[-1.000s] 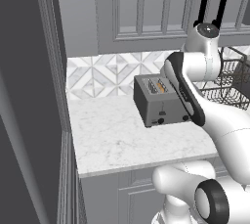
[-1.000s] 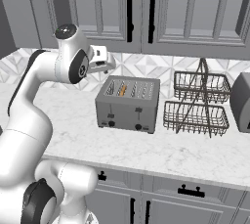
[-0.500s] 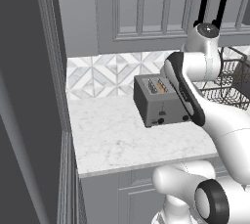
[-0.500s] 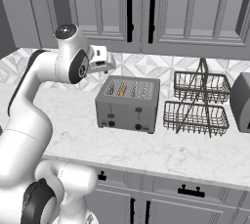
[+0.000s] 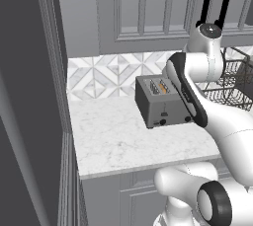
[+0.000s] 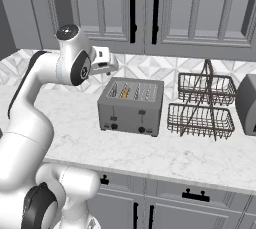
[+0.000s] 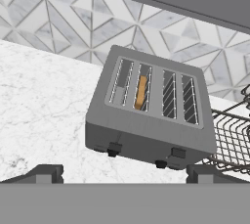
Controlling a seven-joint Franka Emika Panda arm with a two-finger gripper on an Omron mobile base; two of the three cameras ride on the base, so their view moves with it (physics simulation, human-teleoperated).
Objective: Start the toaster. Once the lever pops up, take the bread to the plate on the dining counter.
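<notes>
The claw (image 7: 124,171) hangs above the table with its jaws wide apart, gripping nothing. Below it stands the dark grey boxy brushed-metal toaster (image 7: 151,115), a thin orange-brown bread slice (image 7: 141,92) in one slot, on the white marble table (image 7: 39,100), beside a wire basket rack (image 6: 202,105).

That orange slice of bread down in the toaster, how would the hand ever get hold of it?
Probably from straight above. The bread stands on edge in a slot of the toaster, so just its thin top edge is reachable. The open hand would likely need its fingers lined up across the slice's flat faces, pinching that top edge and lifting upward.
</notes>
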